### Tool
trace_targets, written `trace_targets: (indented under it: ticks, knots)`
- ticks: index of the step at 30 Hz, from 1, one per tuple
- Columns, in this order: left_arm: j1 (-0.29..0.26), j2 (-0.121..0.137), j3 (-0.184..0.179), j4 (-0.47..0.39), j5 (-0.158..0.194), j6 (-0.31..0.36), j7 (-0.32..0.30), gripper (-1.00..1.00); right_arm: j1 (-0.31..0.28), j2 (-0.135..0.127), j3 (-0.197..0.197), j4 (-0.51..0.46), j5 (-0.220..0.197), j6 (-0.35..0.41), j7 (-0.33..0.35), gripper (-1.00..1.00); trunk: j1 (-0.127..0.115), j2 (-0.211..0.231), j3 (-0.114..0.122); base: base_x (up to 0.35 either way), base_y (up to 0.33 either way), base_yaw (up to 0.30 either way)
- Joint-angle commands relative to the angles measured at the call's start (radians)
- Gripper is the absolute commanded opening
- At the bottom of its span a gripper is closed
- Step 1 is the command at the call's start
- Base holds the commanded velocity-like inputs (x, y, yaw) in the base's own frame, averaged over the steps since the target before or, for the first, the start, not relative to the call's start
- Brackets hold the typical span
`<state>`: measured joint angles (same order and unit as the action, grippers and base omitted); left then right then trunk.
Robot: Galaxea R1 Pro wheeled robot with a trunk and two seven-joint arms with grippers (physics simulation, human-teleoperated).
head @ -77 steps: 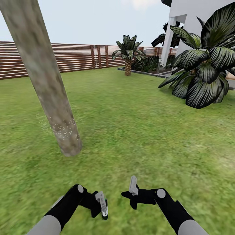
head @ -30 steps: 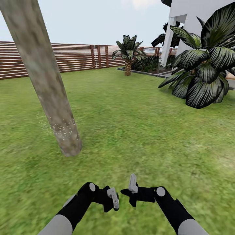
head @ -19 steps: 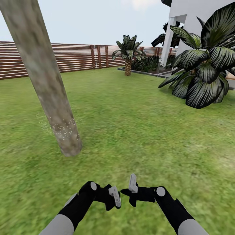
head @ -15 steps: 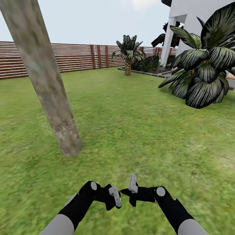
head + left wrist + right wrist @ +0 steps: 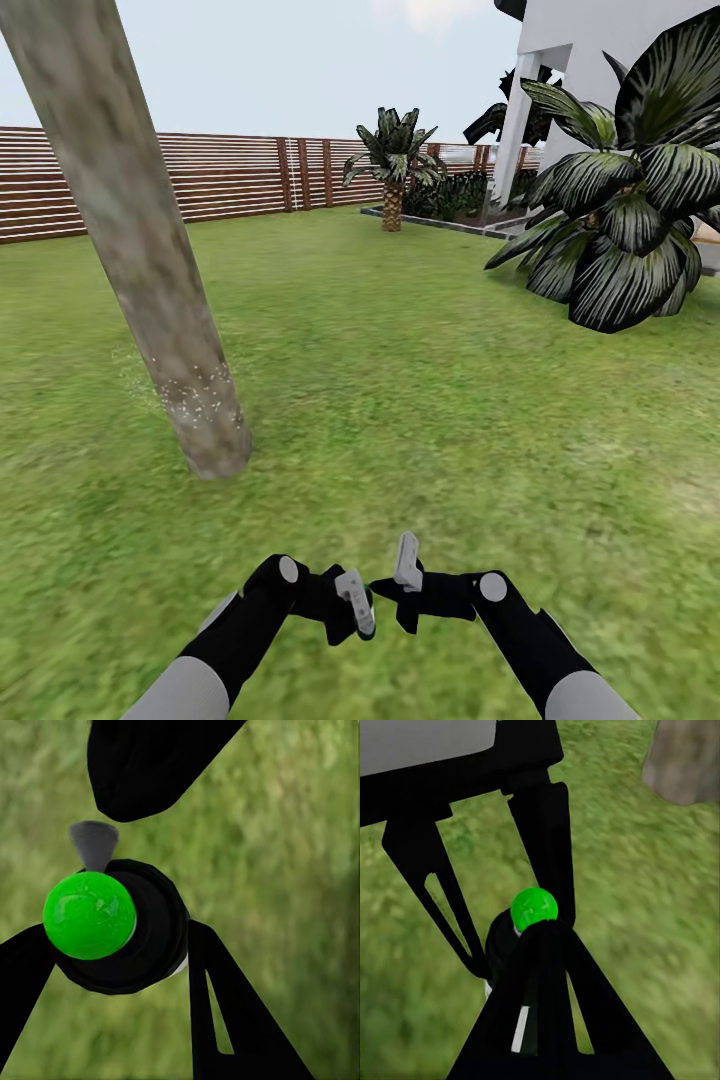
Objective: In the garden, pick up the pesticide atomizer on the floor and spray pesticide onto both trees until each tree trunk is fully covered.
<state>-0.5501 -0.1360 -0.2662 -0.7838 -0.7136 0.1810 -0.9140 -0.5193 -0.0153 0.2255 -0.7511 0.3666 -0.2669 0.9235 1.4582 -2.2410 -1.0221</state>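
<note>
1. Left gripper (image 5: 357,604): in the left wrist view its two black fingers (image 5: 225,1020) flank the pesticide atomizer (image 5: 154,945), and both touch its dark round body. The jaws are narrowed onto it.
2. Right gripper (image 5: 405,573): tip to tip with the left one, low over the lawn (image 5: 430,400). In the right wrist view its fingertips converge just under the green ball (image 5: 534,907). I cannot tell whether these jaws are pinching.
3. The left wrist view adds a grey cone nozzle (image 5: 94,841) beside the ball.
4. Tree trunk (image 5: 140,230) at 10 o'clock from the grippers, with white pesticide specks (image 5: 195,395) near its base.
5. Striped palm (image 5: 630,200) at 2 o'clock, slatted fence (image 5: 230,175) at 12 o'clock.
</note>
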Motion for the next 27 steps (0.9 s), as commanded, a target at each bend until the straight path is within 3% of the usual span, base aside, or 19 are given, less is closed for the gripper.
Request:
trace_targets:
  ticks: [1,19,24,27]
  knots:
    - [0.000,-0.002,0.000,0.000,0.000,0.000,0.000,-1.00,0.000,0.000,0.000,0.001,0.000,0.000,0.000,-1.00,0.000,0.000,0.000,0.000,0.000,0.000]
    - [0.000,-0.002,0.000,0.000,0.003,-0.008,-0.003,-1.00,0.001,0.000,-0.001,0.004,0.000,-0.002,0.000,-1.00,0.000,0.000,0.000,0.000,0.000,0.000]
    - [0.001,0.014,0.007,0.009,-0.005,-0.010,-0.001,-1.00,0.000,0.000,0.000,0.004,0.000,-0.002,0.000,-1.00,0.000,0.000,0.000,0.000,0.000,0.000]
    - [0.001,0.059,0.009,0.017,-0.007,-0.012,0.002,-1.00,0.001,-0.001,0.000,0.004,0.000,-0.002,0.001,-1.00,0.000,0.000,0.000,0.000,0.000,0.000]
